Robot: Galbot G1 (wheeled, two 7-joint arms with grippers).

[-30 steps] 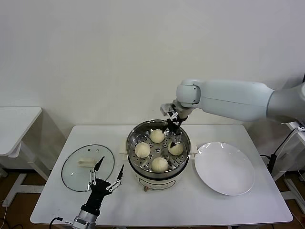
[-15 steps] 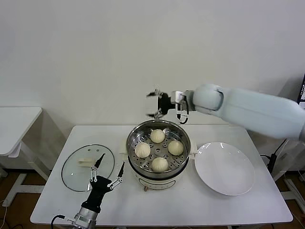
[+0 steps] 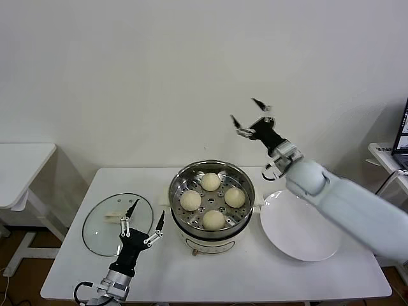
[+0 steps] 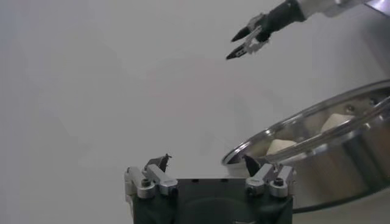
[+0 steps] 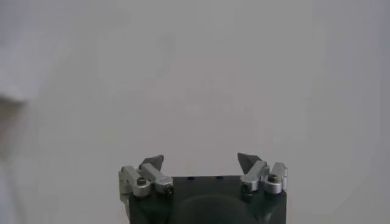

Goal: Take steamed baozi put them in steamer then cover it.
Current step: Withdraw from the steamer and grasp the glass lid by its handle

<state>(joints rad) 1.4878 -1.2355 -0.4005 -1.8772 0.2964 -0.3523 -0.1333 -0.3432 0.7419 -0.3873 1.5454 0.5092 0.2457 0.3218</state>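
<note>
Several cream-white baozi (image 3: 211, 182) lie on the perforated tray inside the shiny steamer (image 3: 175, 191) at the table's middle. The steamer has no cover on it. The glass cover (image 3: 102, 233) with its white handle lies flat on the table to the steamer's left. My left gripper (image 3: 146, 213) stands open between the cover and the steamer, holding nothing. My right gripper (image 3: 245, 109) is open and empty, raised high above and behind the steamer's right side. The left wrist view shows the steamer (image 4: 304, 131), a baozi (image 4: 280, 146) and the left gripper (image 4: 206, 161). In the right wrist view the right gripper (image 5: 200, 160) faces only the wall.
A flat white plate (image 3: 299, 223) lies to the right of the steamer, under my right forearm. A second white table (image 3: 19, 166) stands off to the left. The white wall is close behind the table.
My right gripper has lifted out of the steamer, leaving a baozi on the tray, and swung up and to the right. The left gripper has barely shifted.
</note>
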